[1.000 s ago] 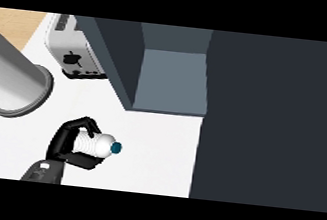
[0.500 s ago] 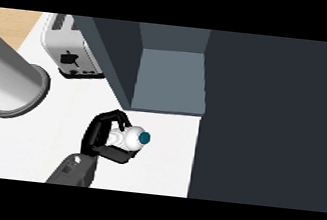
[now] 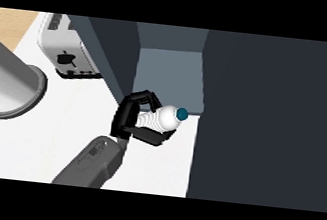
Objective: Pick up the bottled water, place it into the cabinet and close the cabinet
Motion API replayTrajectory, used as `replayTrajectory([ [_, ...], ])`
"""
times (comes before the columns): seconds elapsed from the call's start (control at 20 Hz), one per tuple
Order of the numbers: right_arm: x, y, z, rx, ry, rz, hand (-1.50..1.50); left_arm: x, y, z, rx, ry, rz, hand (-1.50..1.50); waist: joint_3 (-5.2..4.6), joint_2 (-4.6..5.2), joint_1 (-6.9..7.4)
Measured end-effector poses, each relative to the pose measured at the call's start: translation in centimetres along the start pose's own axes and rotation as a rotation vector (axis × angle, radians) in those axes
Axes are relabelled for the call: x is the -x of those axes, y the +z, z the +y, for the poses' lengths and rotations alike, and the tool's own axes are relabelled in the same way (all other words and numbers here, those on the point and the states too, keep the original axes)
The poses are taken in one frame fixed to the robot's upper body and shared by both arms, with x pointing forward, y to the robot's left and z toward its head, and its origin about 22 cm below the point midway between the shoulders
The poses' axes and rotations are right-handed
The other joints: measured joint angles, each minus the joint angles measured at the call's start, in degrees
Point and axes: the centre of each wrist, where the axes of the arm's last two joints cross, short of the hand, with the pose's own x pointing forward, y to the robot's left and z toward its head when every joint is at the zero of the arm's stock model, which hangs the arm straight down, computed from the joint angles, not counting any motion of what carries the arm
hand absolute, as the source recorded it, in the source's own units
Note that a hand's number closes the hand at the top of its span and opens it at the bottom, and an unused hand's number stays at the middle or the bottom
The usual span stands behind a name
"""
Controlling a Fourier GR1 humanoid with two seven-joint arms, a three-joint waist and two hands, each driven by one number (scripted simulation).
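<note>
The white counter (image 3: 51, 145) runs from the view's left to a dark cabinet panel (image 3: 269, 123) that bounds it on the right. At the counter's far edge the cabinet (image 3: 166, 74) presents a grey-blue interior between dark walls; nothing shows inside it. The left hand (image 3: 132, 121), on a grey forearm (image 3: 90, 162) rising from the lower edge, has its black fingers and thumb curled round the bottled water (image 3: 164, 118), gripping it. The bottle is white with ribbed sides and a teal cap, cap aimed toward the dark panel on the right. It is held at the cabinet's near edge, close beside that panel. A toaster (image 3: 65, 51) sits at the counter's far left corner. A large grey cylinder (image 3: 5, 88) crosses the left edge, well apart from the hand. The right hand does not show.
</note>
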Motion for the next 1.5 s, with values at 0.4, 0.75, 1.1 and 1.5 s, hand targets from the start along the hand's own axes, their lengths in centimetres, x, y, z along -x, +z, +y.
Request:
replayTrajectory([
  [0.4, -0.2, 0.5, -0.9, -0.007, 0.035, 0.001, -1.50, -3.3, -5.1, -2.6, -0.058, -0.055, 0.038, 1.50, -0.01, 0.33, -0.64],
  [0.75, -0.2, 0.5, -1.3, -0.012, 0.045, -0.013, -1.50, -4.9, -8.8, -2.8, -0.137, -0.059, 0.088, 1.50, -0.03, 0.80, -1.51],
  [1.1, -0.2, 0.8, -1.8, -0.025, 0.048, -0.018, -1.50, -4.9, -10.7, -2.1, -0.274, -0.240, 0.100, 1.50, 0.01, 1.07, -1.88],
  [1.5, -0.2, 1.0, -2.0, -0.046, 0.035, -0.025, -1.50, -5.0, -12.2, -0.8, -0.394, -0.503, 0.084, -1.50, -0.01, 1.57, -2.75],
])
